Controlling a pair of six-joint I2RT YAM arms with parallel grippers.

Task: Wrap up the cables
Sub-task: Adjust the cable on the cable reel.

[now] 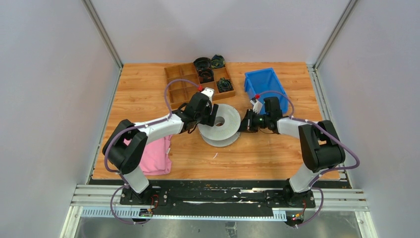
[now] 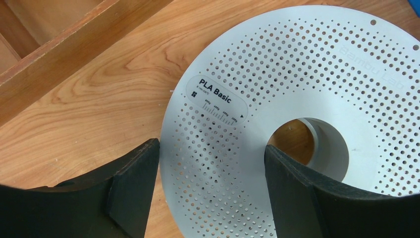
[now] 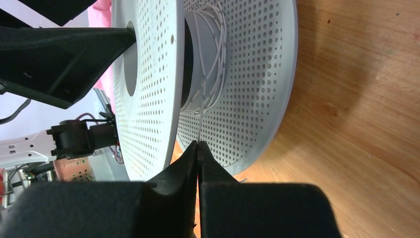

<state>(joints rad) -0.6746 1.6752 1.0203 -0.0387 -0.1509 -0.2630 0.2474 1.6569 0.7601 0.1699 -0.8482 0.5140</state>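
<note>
Right tool (image 3: 198, 146) pinches the thin cable (image 3: 200, 116), its end hidden.

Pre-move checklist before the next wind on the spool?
1. Right gripper shut on cable: ok.
2. Cable leads between the spool flanges to the hub: ok.
3. Winds snug on hub: not ok, loops look slack.
4. Left gripper bracing spool: cannot tell; jaws stand wide over it, contact unclear.
5. Cable length yet to wind: cannot tell.
</note>
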